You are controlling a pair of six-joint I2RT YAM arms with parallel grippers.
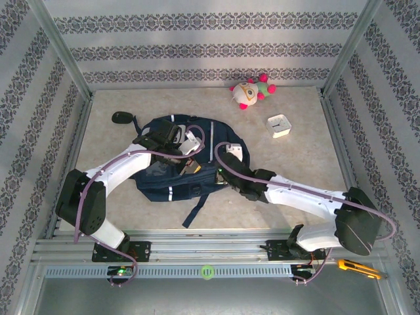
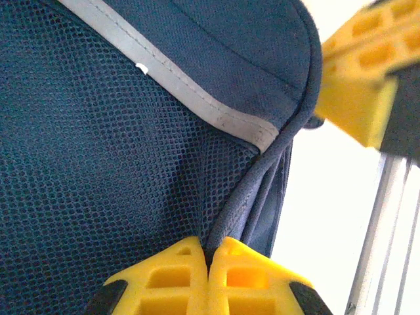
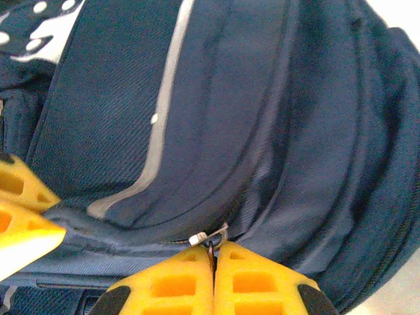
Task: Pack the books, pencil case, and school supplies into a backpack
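The navy backpack (image 1: pixel 172 187) lies flat in the middle of the table, its white reflective stripe (image 3: pixel 161 125) running down the front. My left gripper (image 2: pixel 210 246) is shut on a fold of the backpack's piped edge (image 2: pixel 262 170), beside its mesh panel; from above the left gripper (image 1: pixel 191 166) sits over the bag's middle. My right gripper (image 3: pixel 213 246) is shut on the metal zipper pull (image 3: pixel 209 237) of the backpack (image 3: pixel 262 98), at the bag's right side (image 1: pixel 224 176). Each wrist view catches the other gripper's yellow fingers (image 2: pixel 367 72) close by. The books, pencil case and school supplies are out of view.
A plush toy (image 1: pixel 251 90) lies at the back, a square white box (image 1: pixel 279 125) to the right of the bag, and a black oval object (image 1: pixel 120 118) at the back left. Metal frame posts and patterned walls close in the table. A yellow knife (image 1: pixel 357 268) rests on the front rail.
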